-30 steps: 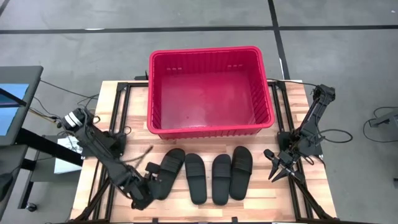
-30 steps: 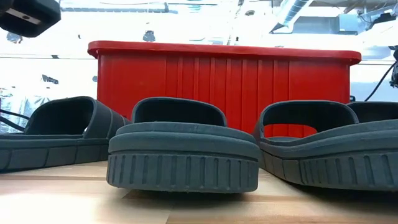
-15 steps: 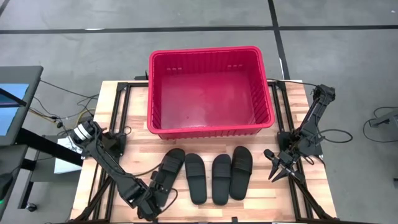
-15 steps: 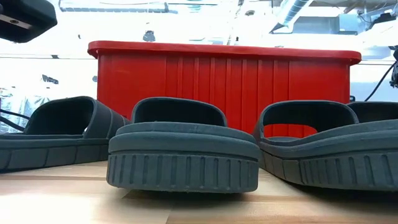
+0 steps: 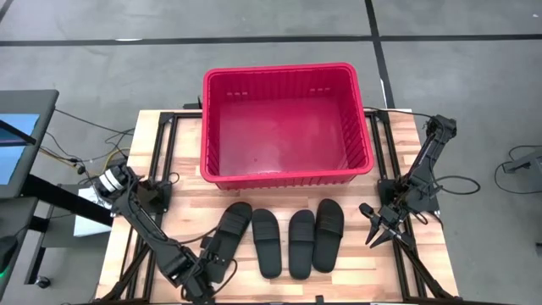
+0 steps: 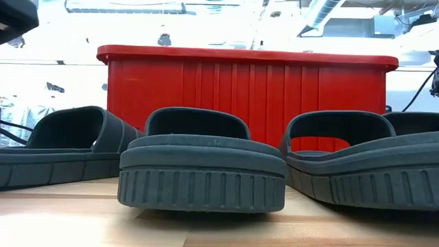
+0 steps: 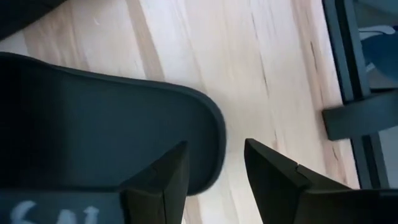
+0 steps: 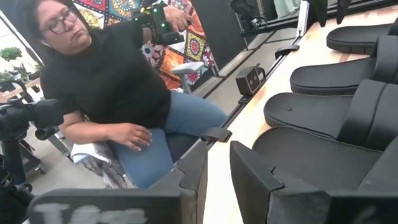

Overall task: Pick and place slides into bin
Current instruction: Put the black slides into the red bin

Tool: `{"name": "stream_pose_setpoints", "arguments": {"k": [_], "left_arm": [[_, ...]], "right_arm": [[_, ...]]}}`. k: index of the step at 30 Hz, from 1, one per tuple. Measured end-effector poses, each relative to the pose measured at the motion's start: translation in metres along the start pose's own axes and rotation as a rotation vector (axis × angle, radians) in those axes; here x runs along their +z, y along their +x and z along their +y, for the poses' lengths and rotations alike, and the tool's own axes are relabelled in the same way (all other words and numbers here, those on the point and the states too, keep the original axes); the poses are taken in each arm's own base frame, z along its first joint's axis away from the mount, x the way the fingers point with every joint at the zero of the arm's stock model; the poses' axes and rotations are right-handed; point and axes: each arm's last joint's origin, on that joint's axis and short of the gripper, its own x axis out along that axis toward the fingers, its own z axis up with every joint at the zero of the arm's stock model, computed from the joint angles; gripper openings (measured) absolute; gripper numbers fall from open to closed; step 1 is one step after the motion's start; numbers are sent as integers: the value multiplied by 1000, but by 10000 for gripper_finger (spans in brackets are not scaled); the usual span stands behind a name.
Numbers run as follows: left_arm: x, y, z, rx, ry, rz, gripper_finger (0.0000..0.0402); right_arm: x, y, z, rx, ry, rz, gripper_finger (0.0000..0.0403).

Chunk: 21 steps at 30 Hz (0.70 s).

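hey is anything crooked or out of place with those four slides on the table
One is. The leftmost slide lies tilted, its front end leaning toward the bin, while the other three slides lie roughly parallel. The left gripper hangs open over its heel. Nothing is spilled or damaged, and the bin is empty.

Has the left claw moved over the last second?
Yes. In the high view the left claw has slid toward the table's near edge, away from the bin, along the leftmost slide.

Matt black rubbery slides (image 5: 270,242) lie on pale, smooth-grained wood table (image 5: 415,152) beside a glossy red plastic bin (image 5: 286,124).
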Motion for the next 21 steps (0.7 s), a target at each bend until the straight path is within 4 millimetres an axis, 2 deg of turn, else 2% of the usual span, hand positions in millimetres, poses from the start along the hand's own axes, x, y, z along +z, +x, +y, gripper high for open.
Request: {"name": "stream_pose_setpoints", "arguments": {"k": [9, 21], "left_arm": [[1, 2, 1, 85, -22, -53, 147], [-4, 49, -9, 85, -12, 72, 147]], "right_arm": [[0, 0, 0, 0, 0, 0, 61], [0, 0, 0, 0, 0, 0, 61]]}}
